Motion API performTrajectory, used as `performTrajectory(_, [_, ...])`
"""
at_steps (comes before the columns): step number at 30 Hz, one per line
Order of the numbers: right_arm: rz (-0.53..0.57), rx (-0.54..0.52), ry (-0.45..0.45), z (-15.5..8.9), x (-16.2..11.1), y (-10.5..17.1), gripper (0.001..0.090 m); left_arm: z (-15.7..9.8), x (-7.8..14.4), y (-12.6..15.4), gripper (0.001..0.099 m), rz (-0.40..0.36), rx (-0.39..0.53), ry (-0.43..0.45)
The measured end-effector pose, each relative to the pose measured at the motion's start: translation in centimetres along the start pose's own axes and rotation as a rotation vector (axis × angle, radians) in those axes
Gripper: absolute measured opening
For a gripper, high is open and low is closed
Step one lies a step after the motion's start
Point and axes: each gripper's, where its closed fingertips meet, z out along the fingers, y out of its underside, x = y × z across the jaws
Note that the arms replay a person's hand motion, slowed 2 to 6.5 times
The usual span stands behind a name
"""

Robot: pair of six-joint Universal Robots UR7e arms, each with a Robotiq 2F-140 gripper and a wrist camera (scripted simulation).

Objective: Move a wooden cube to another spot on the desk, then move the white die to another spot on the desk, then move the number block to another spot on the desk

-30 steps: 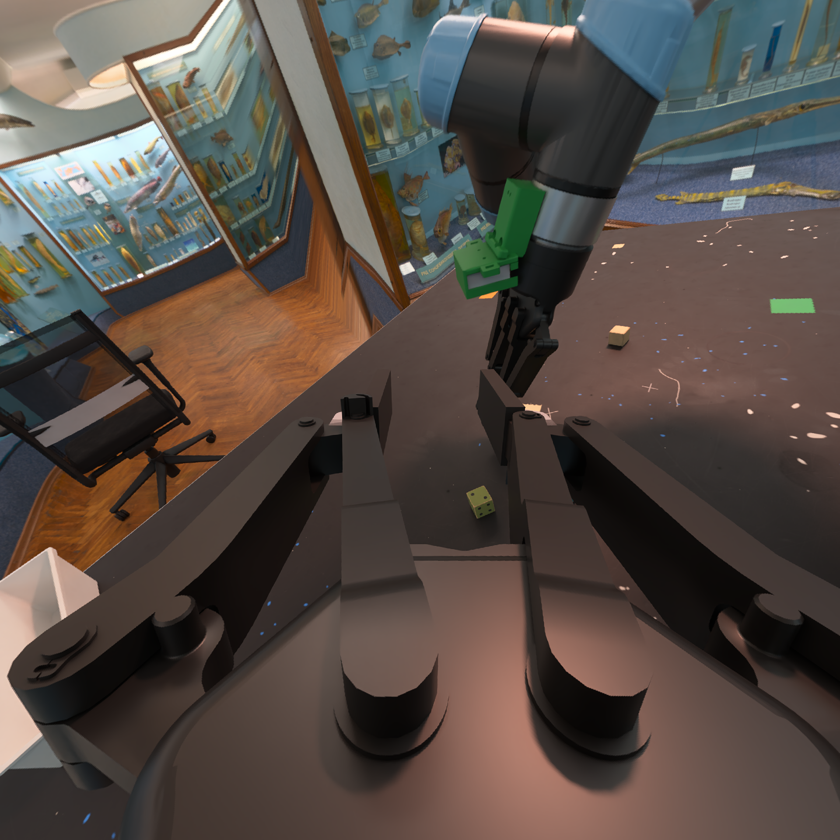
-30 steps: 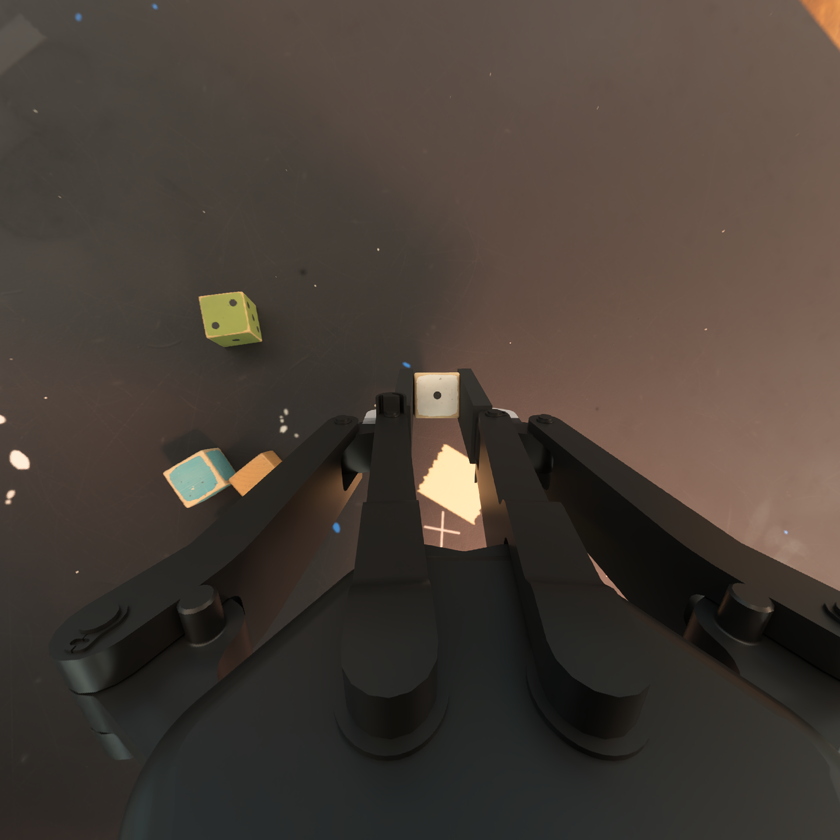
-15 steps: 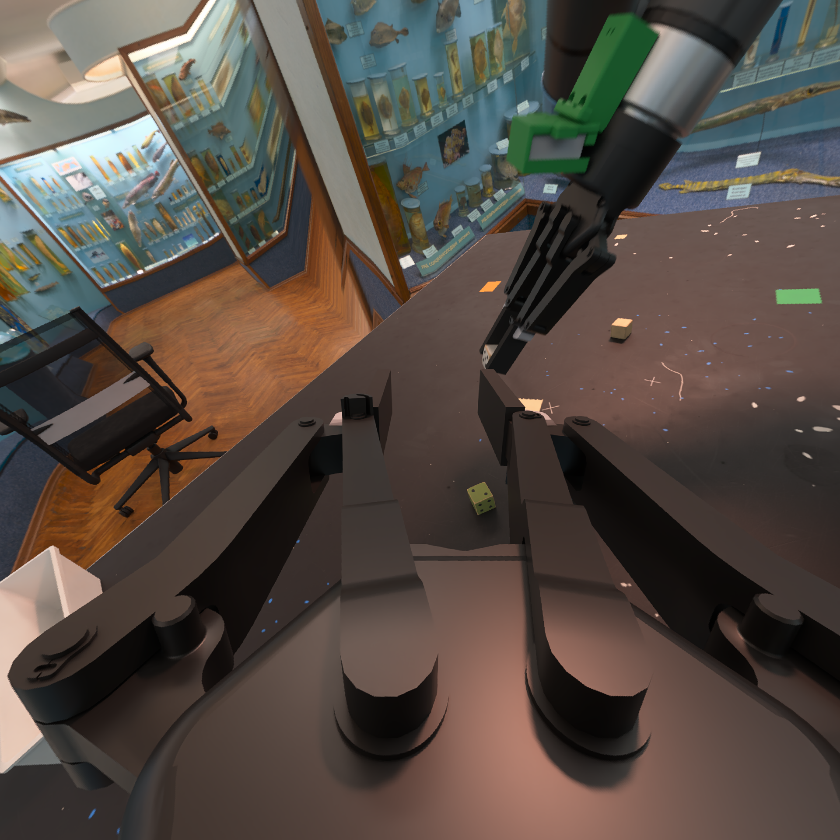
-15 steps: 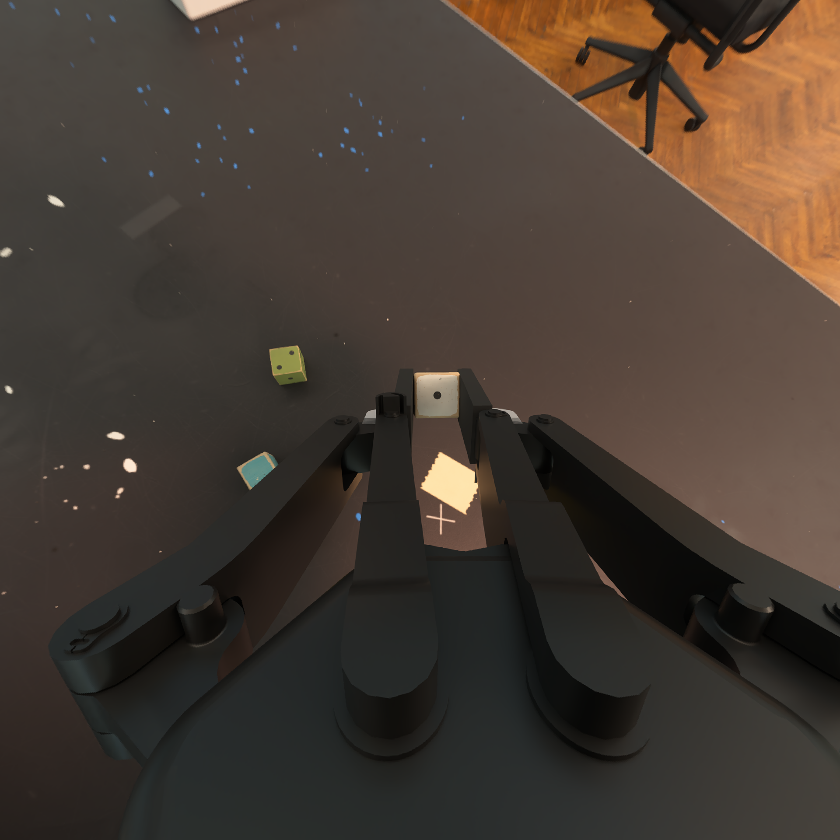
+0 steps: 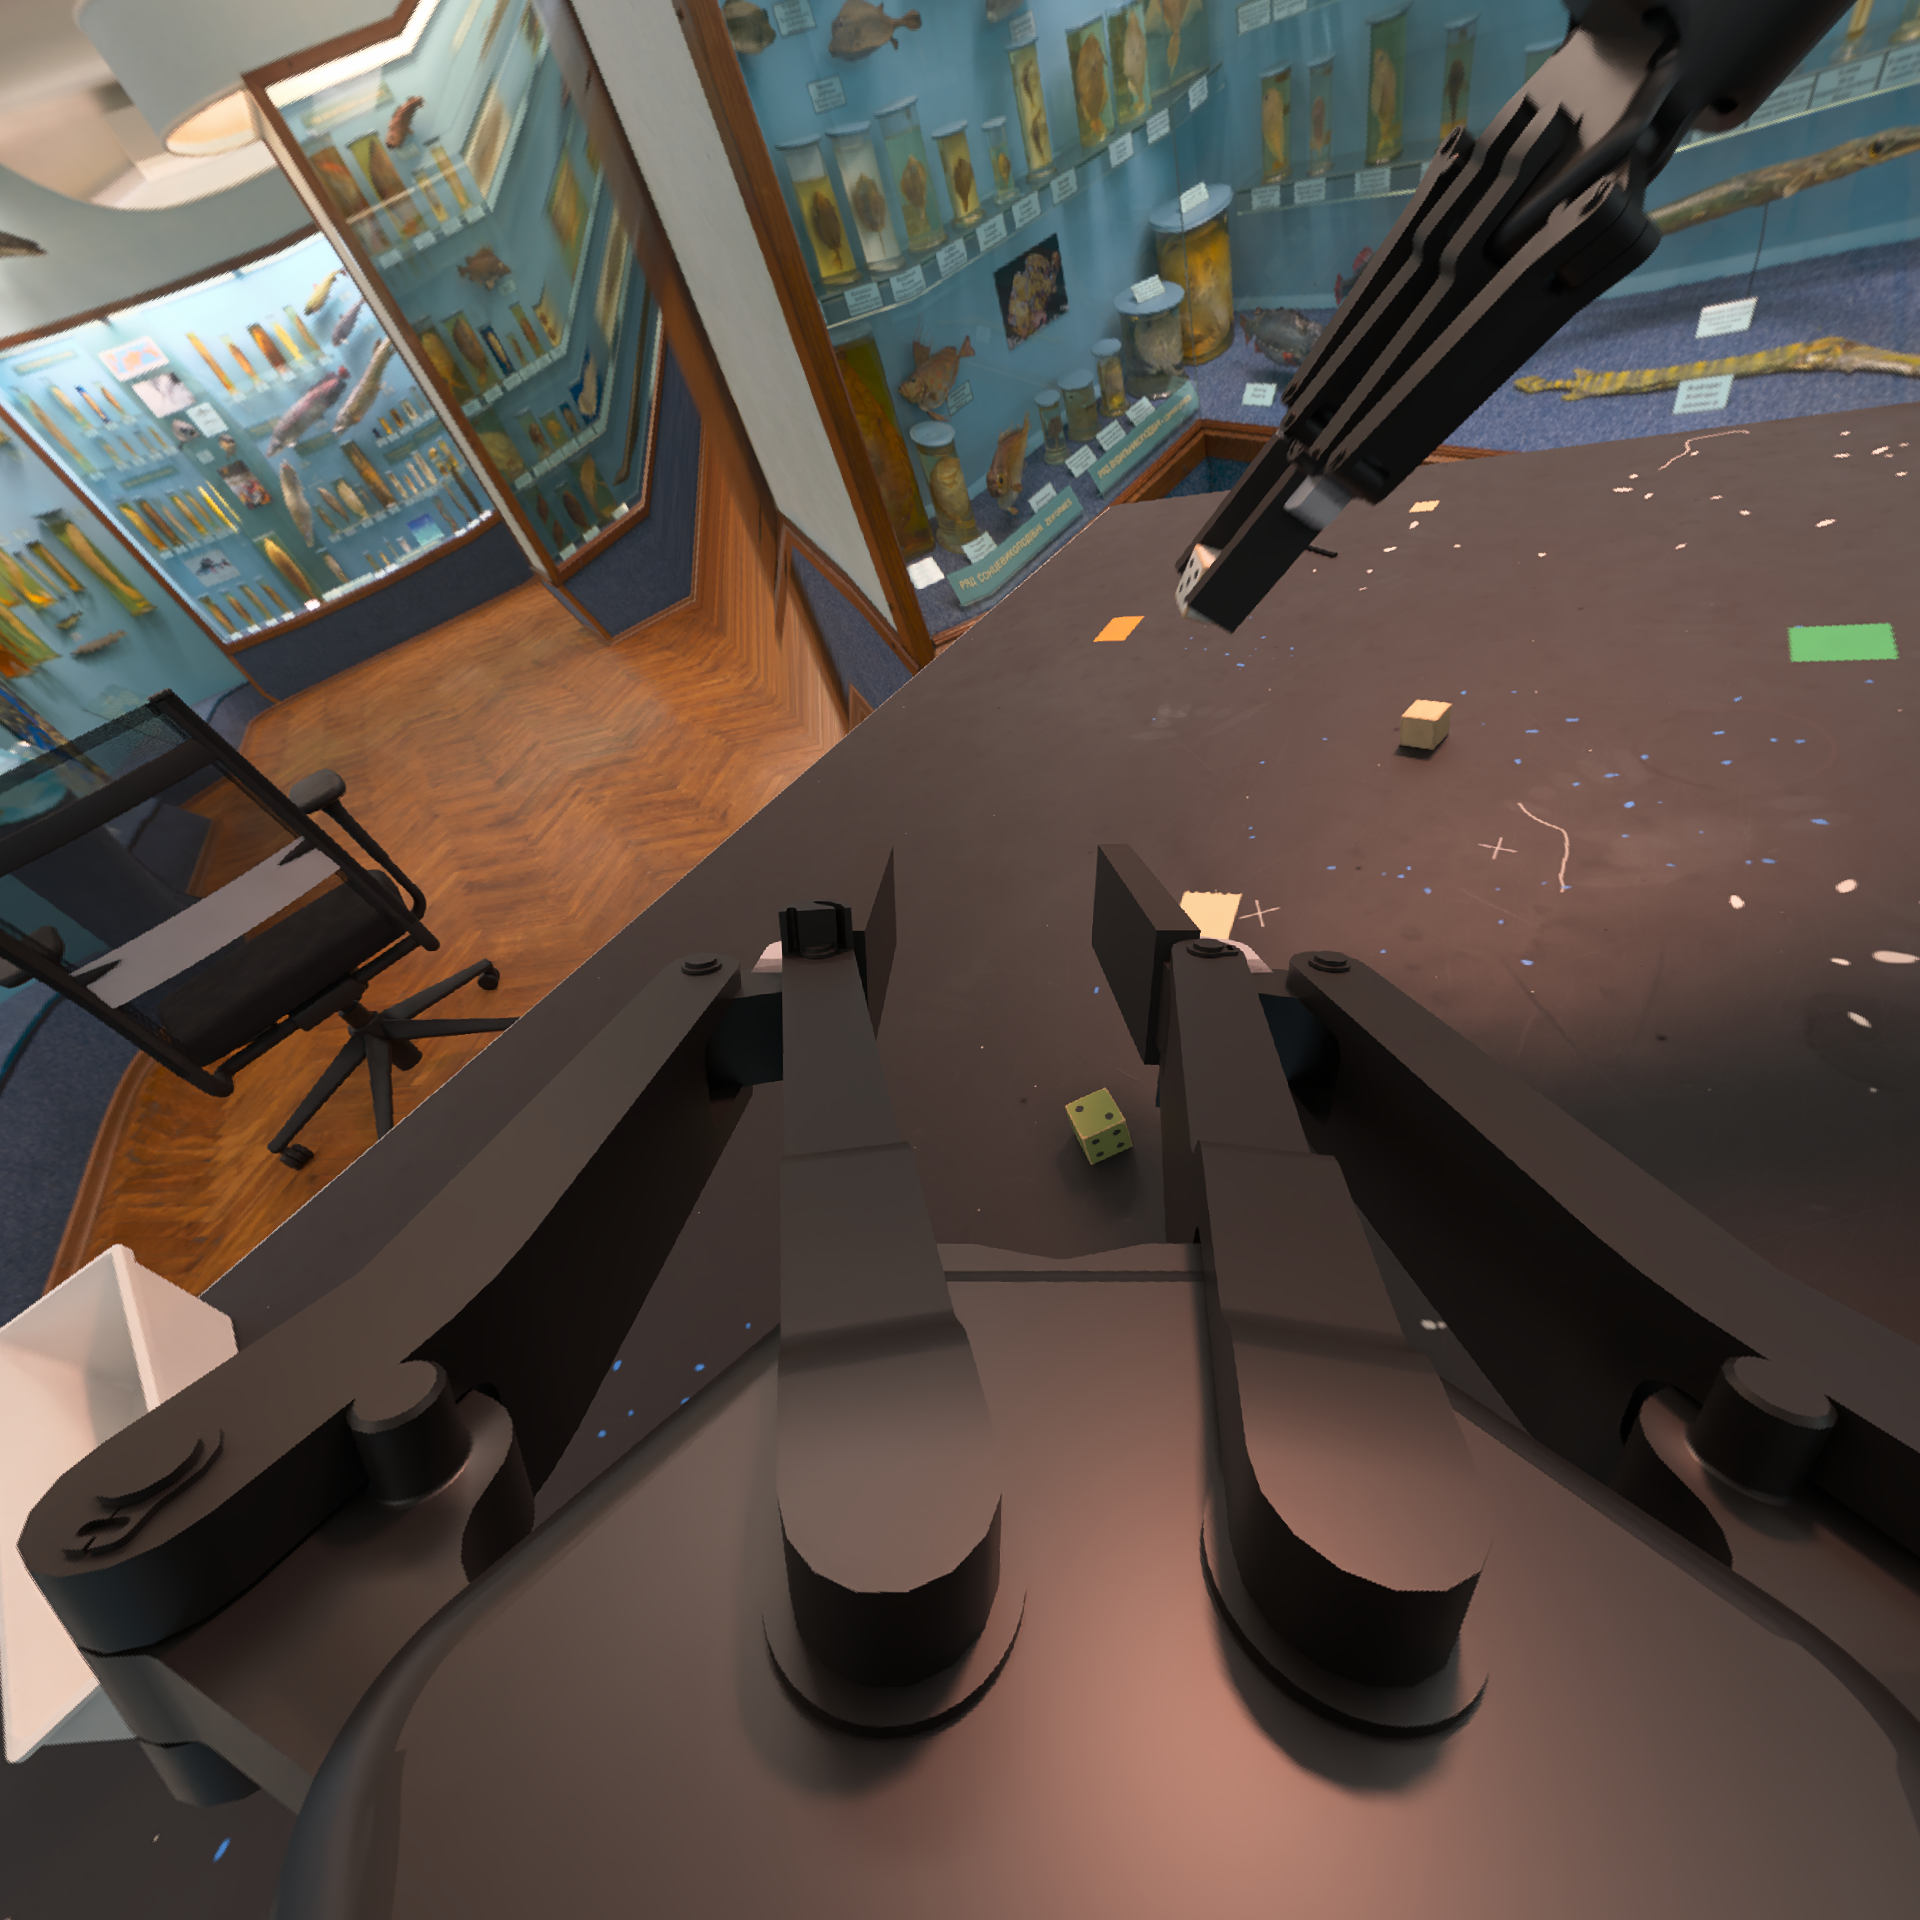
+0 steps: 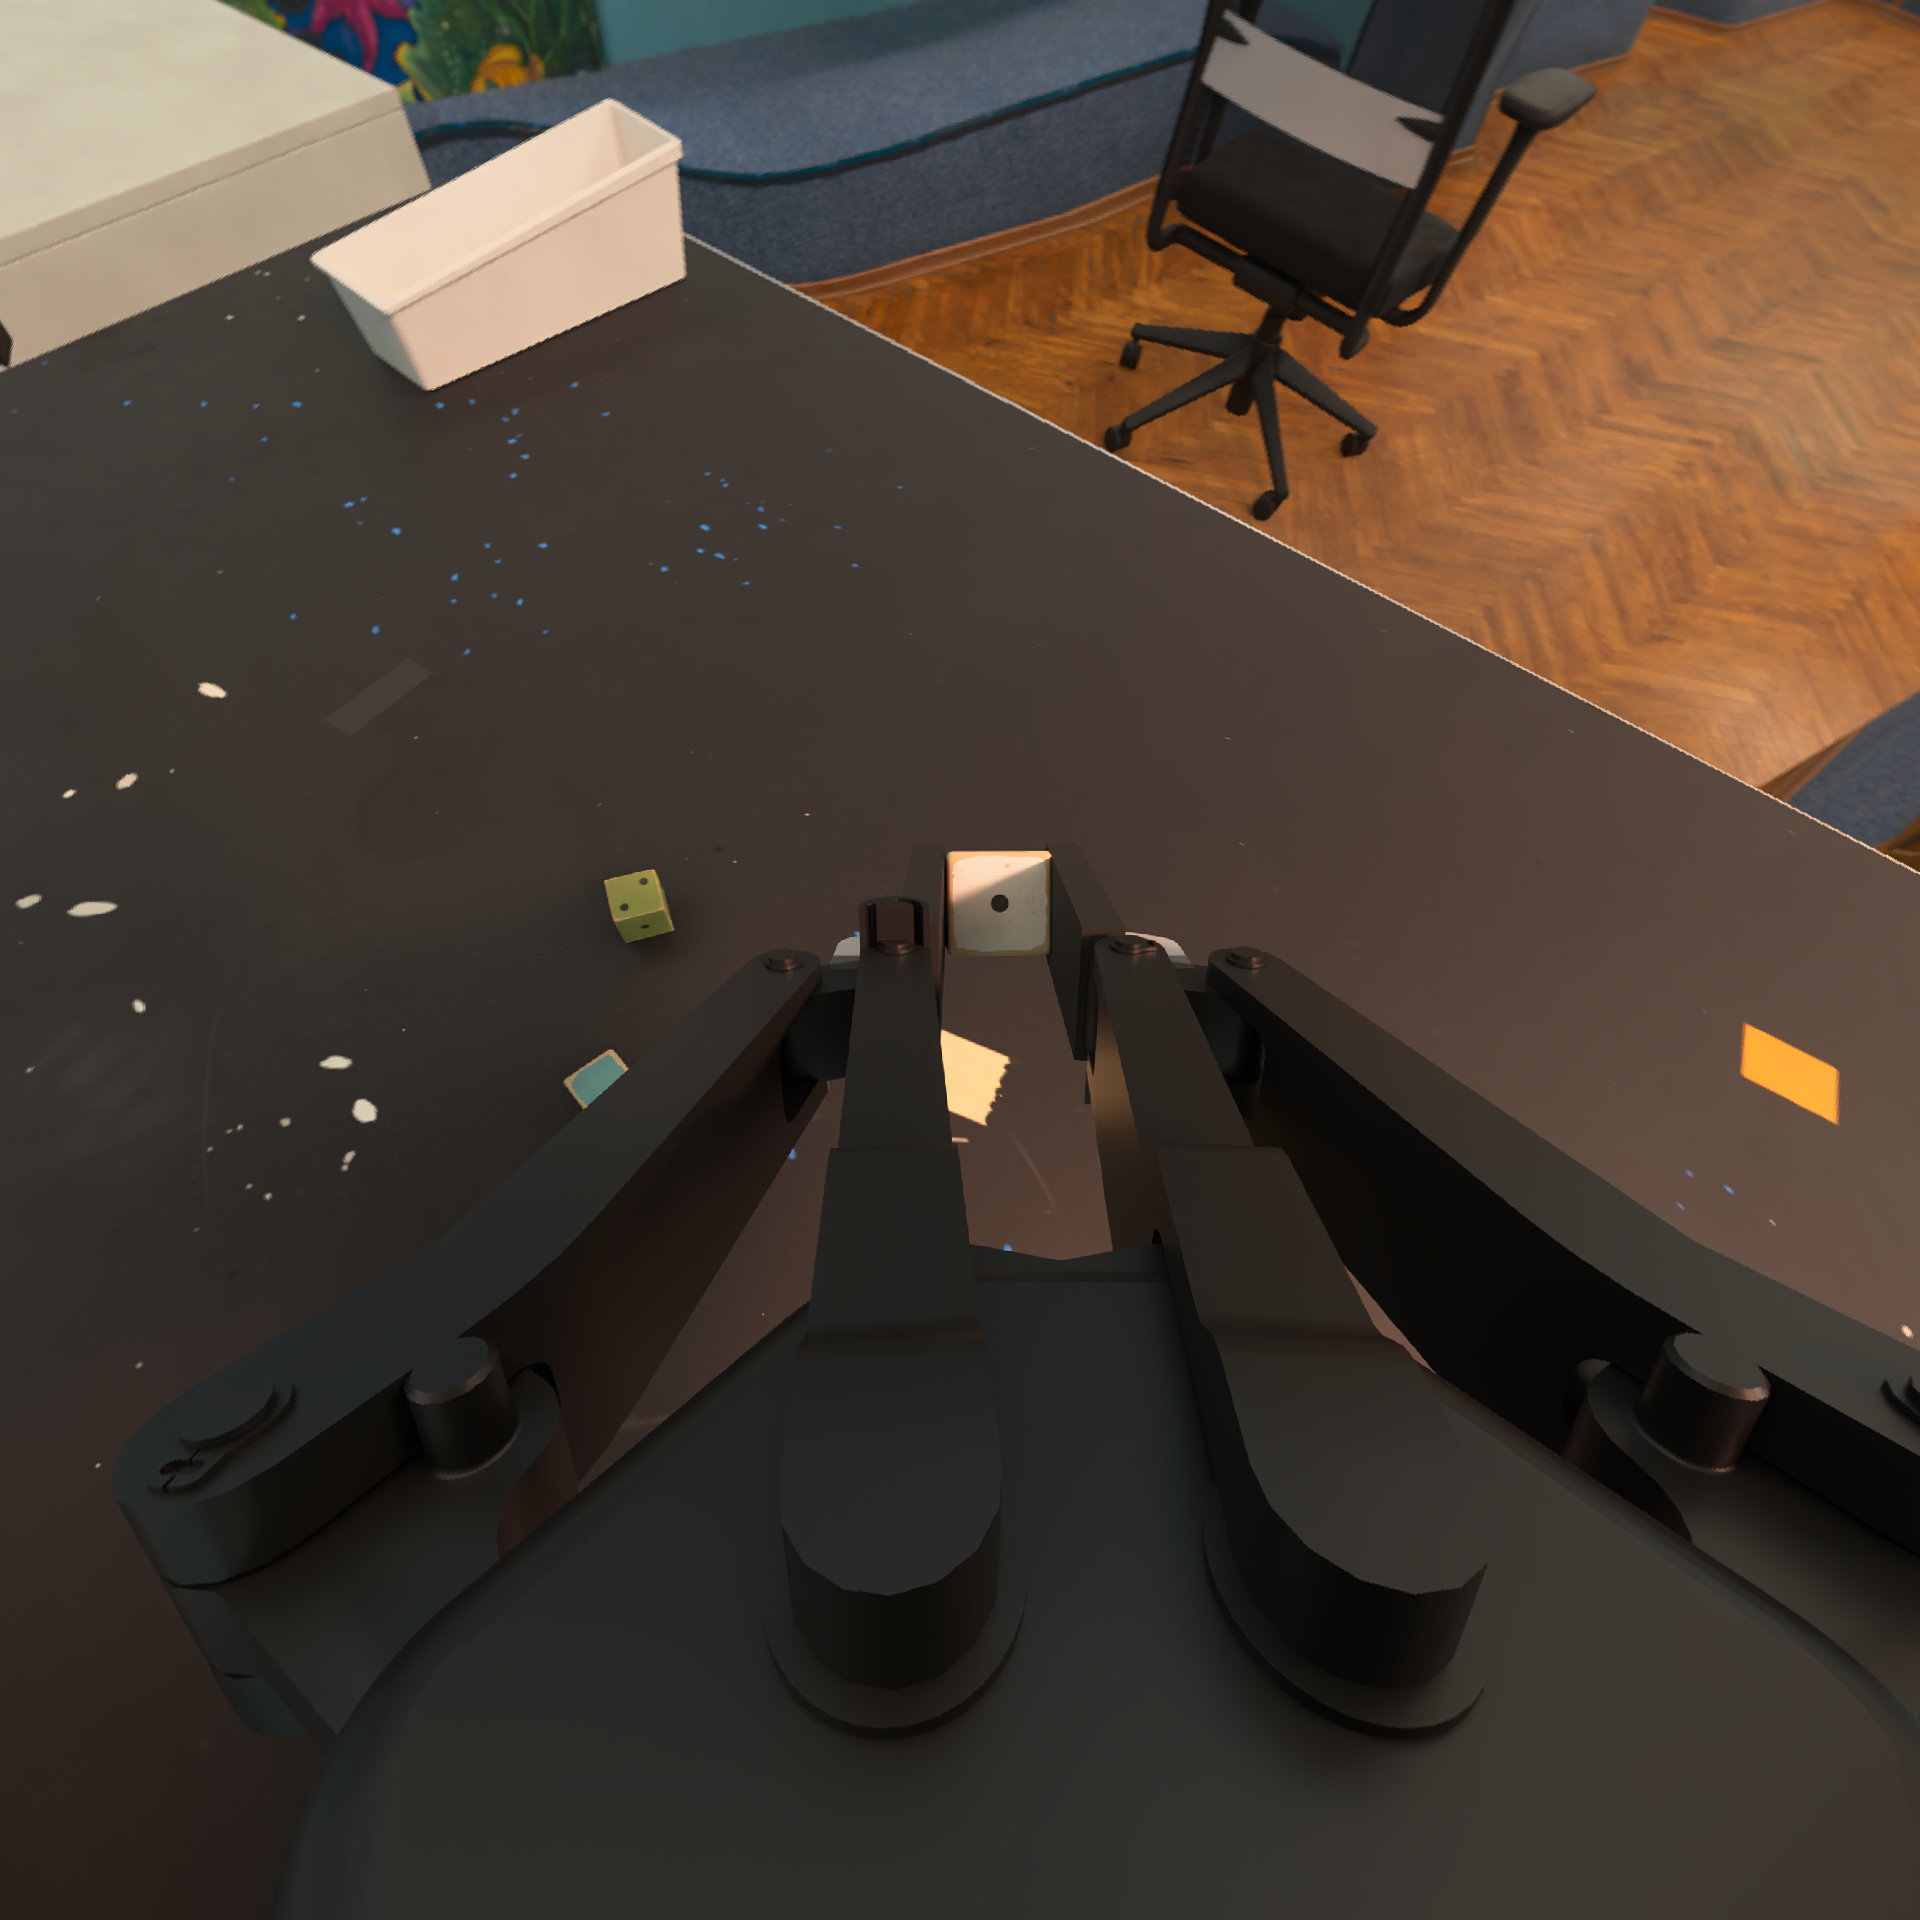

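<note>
The right hand (image 6: 1000, 904) pinches the white die (image 6: 997, 902) above the desk (image 6: 727, 675). The left hand (image 5: 992, 935) hangs spread over a green die (image 5: 1099, 1125).

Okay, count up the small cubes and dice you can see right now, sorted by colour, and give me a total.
White die, held in the right gripper: 1
Green die, on the desk: 1
Plain wooden cube, on the desk: 1
Block with a teal face, partly hidden behind the gripper: 1
Total: 4
</note>
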Motion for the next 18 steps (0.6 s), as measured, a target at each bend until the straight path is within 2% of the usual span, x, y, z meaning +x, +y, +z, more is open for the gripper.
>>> performTrajectory(9, [0.12, -0.027, 0.093, -3.3, 4.2, 2.5, 0.0257, 0.4, 0.2, 0.2, 0.0518, 0.008, -0.015, 0.002])
performTrajectory(18, [0.261, -0.139, 0.152, -3.4, 7.8, 7.3, 0.0257, 0.6, 0.2, 0.3, 0.0519, 0.009, -0.023, 0.0])
